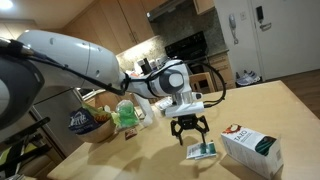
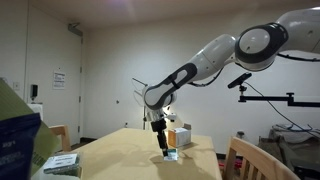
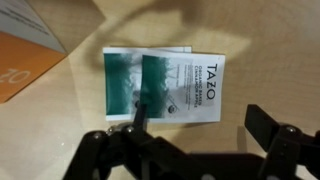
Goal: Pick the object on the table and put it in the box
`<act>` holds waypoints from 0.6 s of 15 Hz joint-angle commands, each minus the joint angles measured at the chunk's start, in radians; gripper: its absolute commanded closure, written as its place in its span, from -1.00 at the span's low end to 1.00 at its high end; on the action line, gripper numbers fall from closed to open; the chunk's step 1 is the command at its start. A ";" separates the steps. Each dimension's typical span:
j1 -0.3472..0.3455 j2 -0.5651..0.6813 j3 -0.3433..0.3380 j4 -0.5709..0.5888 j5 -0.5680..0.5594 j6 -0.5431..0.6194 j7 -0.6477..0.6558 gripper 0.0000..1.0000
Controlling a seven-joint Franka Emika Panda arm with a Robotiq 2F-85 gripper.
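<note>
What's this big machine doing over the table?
A robot arm is going after a small teal-green packet that lies flat on the wooden table. Its tool hangs close over the packet with the jaws open, so nothing is gripped yet. The white carton box that the packet is meant to go into stands nearby on the same table.
</note>
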 commanded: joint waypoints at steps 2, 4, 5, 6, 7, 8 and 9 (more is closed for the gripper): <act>-0.017 0.029 0.002 0.035 0.037 0.029 0.039 -1.00; -0.029 -0.006 0.003 -0.015 0.037 0.061 0.045 -1.00; -0.034 -0.021 0.002 -0.034 0.036 0.078 0.048 -1.00; -0.039 -0.031 -0.001 -0.048 0.032 0.095 0.052 -1.00; -0.042 -0.043 -0.003 -0.062 0.030 0.108 0.060 -1.00; -0.046 -0.051 -0.004 -0.072 0.028 0.121 0.070 -1.00; -0.049 -0.060 -0.004 -0.084 0.028 0.133 0.073 -1.00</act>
